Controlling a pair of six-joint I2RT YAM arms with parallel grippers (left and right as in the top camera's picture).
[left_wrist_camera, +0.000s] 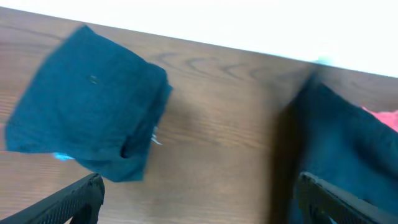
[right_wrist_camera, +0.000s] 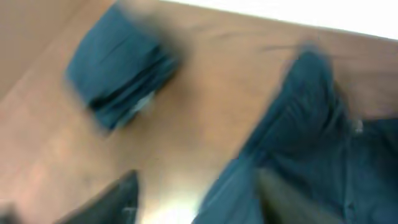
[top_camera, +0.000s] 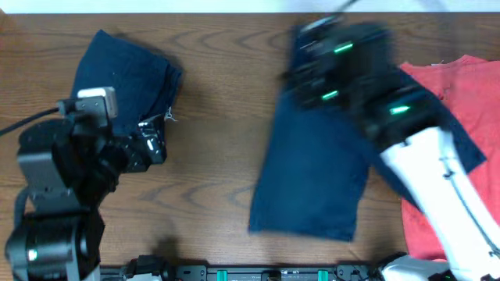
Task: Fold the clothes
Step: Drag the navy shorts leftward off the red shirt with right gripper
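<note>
Risk: snagging or dragging the spread shorts [top_camera: 312,179], centre-right on table [top_camera: 219,156] | right gripper [right_wrist_camera: 196,186] above them, jaws parted, blurred, nothing seen pinched (hem close to one finger) | left gripper [left_wrist_camera: 199,186] released wide, empty, near folded shorts [left_wrist_camera: 87,106] | cause: fast sweep rumpling the fold, or catching red cloth [top_camera: 469,101]

2 navy shorts [top_camera: 129,74] [top_camera: 312,179], 1 red cloth [top_camera: 475,101]
</note>
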